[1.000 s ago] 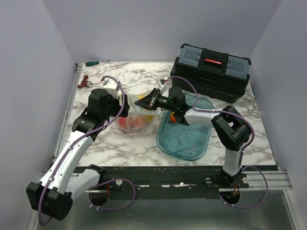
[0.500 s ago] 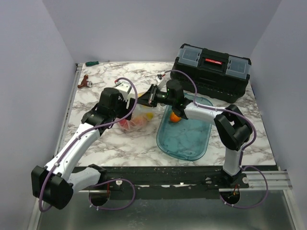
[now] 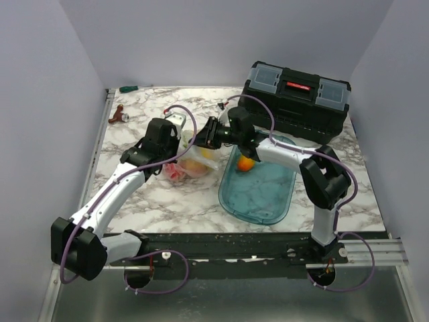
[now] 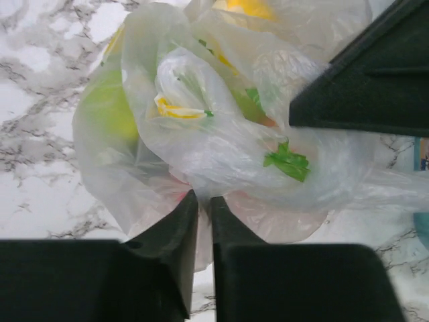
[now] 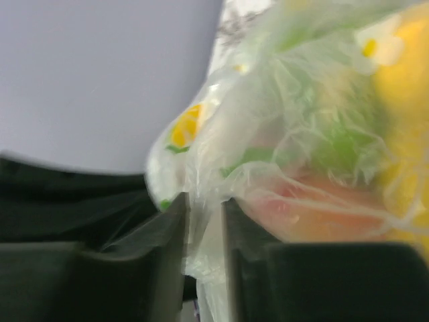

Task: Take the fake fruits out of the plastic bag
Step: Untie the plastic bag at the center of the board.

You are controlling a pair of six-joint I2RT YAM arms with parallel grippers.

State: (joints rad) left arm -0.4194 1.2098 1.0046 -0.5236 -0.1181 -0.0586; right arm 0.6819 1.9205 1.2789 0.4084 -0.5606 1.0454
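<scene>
L gripper (image 4: pixel 204 209) nips the thin see-through lemon-print plastic bag (image 4: pixel 221 134) low down, fingers pressed almost together on a fold of film. R gripper (image 5: pixel 203 225) pinches another fold from the opp. side: narrow gap, film in between. Bag hangs bunched between both grippers, over the white marble-look table (image 3: pixel 167 201), just left of the blue-tinted oval tray (image 3: pixel 258 198). Green fake fruit (image 4: pixel 107 111) plus yellow & reddish ones are inside the bag. One round orange fruit (image 3: pixel 246 163) lies in the tray's far end.
</scene>
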